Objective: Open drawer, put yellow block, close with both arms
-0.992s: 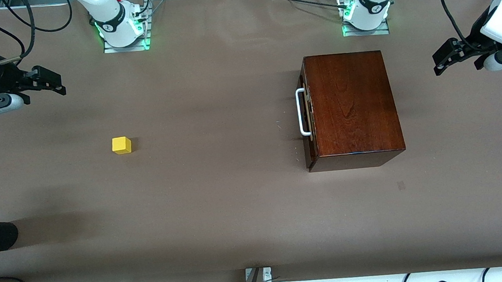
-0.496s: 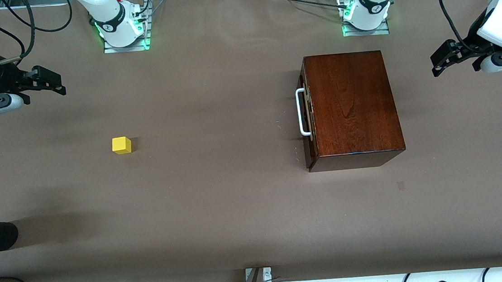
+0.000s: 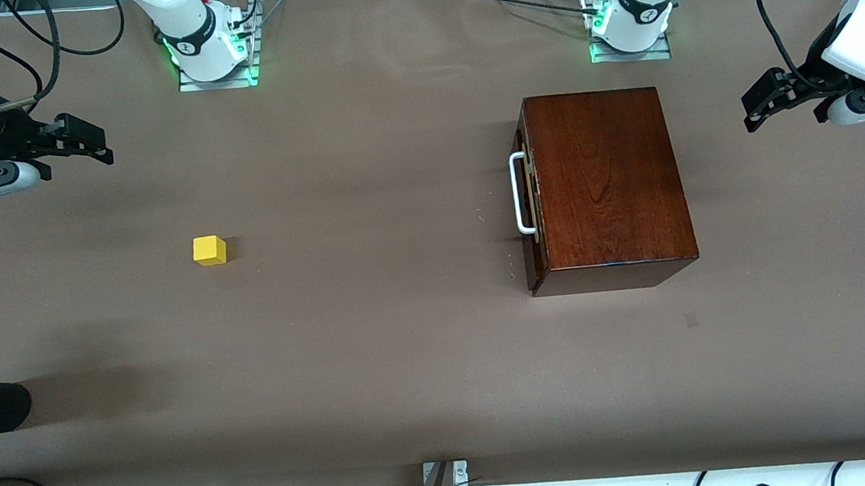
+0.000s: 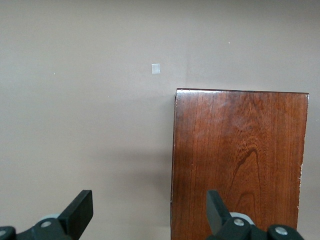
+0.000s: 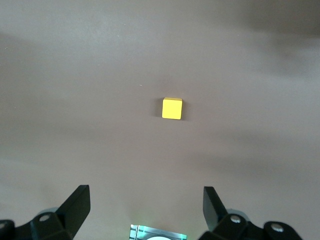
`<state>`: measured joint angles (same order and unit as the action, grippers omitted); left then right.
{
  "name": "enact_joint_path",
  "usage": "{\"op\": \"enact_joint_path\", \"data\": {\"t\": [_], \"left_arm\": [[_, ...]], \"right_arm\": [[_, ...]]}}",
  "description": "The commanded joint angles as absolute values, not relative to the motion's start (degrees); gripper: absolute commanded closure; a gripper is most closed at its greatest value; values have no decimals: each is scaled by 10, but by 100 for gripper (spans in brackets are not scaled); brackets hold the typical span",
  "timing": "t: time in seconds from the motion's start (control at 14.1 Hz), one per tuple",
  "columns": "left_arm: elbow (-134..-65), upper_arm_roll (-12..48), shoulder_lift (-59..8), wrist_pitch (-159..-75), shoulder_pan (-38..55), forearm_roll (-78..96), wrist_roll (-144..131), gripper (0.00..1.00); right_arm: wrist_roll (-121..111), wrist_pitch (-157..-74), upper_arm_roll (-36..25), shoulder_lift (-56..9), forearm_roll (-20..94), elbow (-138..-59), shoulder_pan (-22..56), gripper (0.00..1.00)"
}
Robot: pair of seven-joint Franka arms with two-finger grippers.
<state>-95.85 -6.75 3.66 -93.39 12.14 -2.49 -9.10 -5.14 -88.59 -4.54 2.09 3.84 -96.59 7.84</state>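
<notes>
Hovering wide open and empty, left claw (image 3: 761, 101) hangs beside the shut mahogany wooden drawer (image 3: 528, 191); right claw (image 3: 91, 144), equally open, waits; small yellow cube (image 3: 209, 250) sits untouched on the brown counter (image 3: 378, 342).

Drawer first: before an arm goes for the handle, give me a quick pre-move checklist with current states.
1. Drawer shut in the wooden box, ready to be pulled: ok.
2. White handle unobstructed, facing the right arm's end of the table: ok.
3. Left claw open and empty, up over the table at the left arm's end: ok.
4. Right claw open and empty, up at the right arm's end: ok.
5. Yellow block lying free on the table, apart from the box: ok.
6. Inside of the drawer free: cannot tell.
</notes>
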Motion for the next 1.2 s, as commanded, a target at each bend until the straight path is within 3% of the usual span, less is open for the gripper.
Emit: {"op": "enact_joint_path", "data": {"t": [0.0, 0.78, 1.13], "left_arm": [[-948, -67, 33, -933, 124, -35, -84, 0], [-946, -64, 25, -935, 128, -30, -86, 0], [-898, -19, -19, -934, 132, -22, -111, 0]], "right_arm": [[-53, -888, -43, 25, 32, -963, 78, 0], [-19, -904, -43, 2, 9, -963, 82, 0], [-16, -904, -46, -6, 9, -948, 81, 0]]}}
